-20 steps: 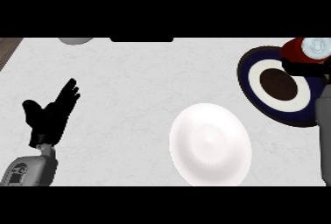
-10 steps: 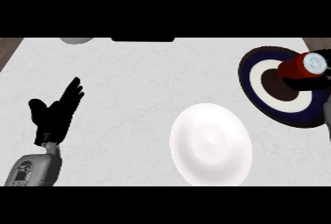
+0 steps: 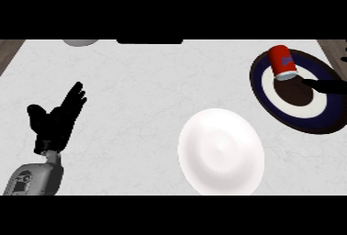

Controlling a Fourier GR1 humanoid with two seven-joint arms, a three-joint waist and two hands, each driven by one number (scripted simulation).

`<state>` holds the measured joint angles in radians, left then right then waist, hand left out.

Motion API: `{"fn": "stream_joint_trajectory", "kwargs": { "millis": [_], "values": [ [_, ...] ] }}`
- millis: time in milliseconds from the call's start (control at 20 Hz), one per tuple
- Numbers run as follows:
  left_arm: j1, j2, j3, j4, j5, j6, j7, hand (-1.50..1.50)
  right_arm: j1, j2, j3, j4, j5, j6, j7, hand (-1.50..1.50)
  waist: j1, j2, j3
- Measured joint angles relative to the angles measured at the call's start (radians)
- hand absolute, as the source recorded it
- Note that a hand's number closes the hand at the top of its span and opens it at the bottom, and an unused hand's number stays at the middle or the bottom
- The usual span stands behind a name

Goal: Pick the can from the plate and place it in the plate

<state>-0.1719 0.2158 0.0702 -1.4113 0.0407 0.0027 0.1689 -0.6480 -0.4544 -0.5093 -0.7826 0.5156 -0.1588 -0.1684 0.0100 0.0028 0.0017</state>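
A red can (image 3: 282, 61) with a silver end stands tilted on the far left part of a dark blue plate (image 3: 265, 98) that has a white ring and a dark centre, at the right of the counter. Only a small black part of my right hand (image 3: 327, 86) shows, coming in from the right edge over that plate, just right of and below the can; no contact with the can is visible. A plain white plate (image 3: 220, 151) lies lower down near the middle. My left hand (image 3: 57, 120) rests open at the far left, fingers pointing up, holding nothing.
A grey round object (image 3: 81, 42) and a dark flat object (image 3: 150, 41) sit at the counter's far edge. Wooden strips show at the top corners. Bare counter (image 3: 146, 89) lies between my left hand and the two plates.
The can now shows further left on the blue plate, uncovered. My right hand and forearm have pulled back towards the right edge. The left hand has barely moved.
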Motion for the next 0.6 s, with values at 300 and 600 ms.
{"fn": "stream_joint_trajectory", "kwargs": {
  "millis": [300, 600],
  "values": [
    [0.013, 0.007, 0.014, 0.006, 0.001, -0.002, -0.005, 0.00, -0.015, 0.047, -0.070, -0.134, -0.177, 0.069, -0.063, -1.50, -0.015, -0.007, -0.002],
    [0.011, 0.008, 0.019, 0.008, 0.001, -0.005, -0.003, 0.00, -0.007, 0.051, -0.157, -0.170, -0.370, 0.212, 0.070, -1.50, -0.020, -0.008, -0.002]
  ]
}}
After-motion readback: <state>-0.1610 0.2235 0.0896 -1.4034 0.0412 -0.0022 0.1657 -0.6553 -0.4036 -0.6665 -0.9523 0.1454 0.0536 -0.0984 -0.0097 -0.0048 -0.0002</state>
